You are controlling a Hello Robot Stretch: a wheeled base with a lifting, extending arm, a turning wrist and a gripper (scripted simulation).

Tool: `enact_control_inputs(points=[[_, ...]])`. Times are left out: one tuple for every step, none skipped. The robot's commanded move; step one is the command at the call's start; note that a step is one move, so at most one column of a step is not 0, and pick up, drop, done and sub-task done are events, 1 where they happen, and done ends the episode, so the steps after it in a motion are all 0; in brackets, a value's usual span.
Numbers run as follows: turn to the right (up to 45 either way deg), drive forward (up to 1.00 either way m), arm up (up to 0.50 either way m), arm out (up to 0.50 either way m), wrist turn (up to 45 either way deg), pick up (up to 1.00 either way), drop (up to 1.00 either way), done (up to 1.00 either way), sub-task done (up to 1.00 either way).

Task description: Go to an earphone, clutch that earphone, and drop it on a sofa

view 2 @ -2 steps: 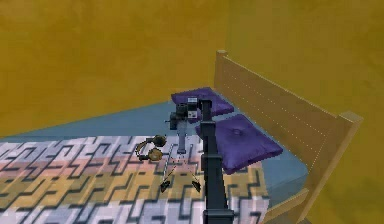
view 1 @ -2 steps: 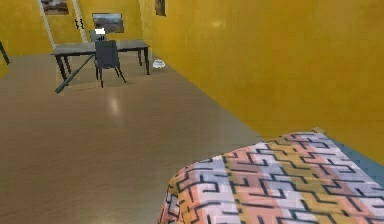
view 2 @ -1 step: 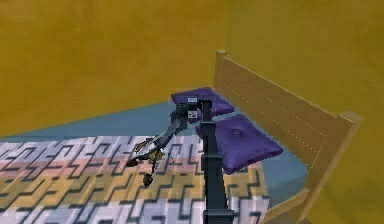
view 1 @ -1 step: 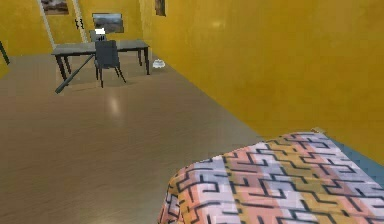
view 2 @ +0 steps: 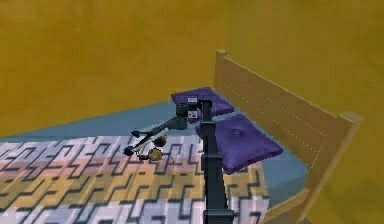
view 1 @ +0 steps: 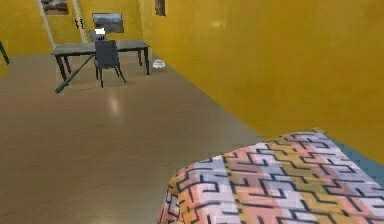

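Plainly the first risk is a bad grasp. The two-finger dark gripper [view 2: 137, 143] hangs over a soft quilt with a maze pattern in pink, yellow and grey [view 2: 80, 180], so a press down could snag the cloth or nudge the target away. Dropping anything here would also fail, since this looks like a bed, not a sofa. Just right of the fingertips and a little nearer the camera sit two small brownish round blobs [view 2: 155, 153], perhaps the earphone; their shape is too small to confirm. They lie at the fingers against the quilt, so I cannot tell the fingers' state, nor whether they hold anything. Beyond the gripper to the right lie two purple square pillows [view 2: 245, 140].
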Motion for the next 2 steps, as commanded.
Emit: enact_control_inputs(points=[[0.0, 0.00, 0.00, 0.00, 45.0, 0.00, 0.00, 0.00, 0.00], [0.0, 0.00, 0.00, 0.00, 24.0, 0.00, 0.00, 0.00, 0.00]])
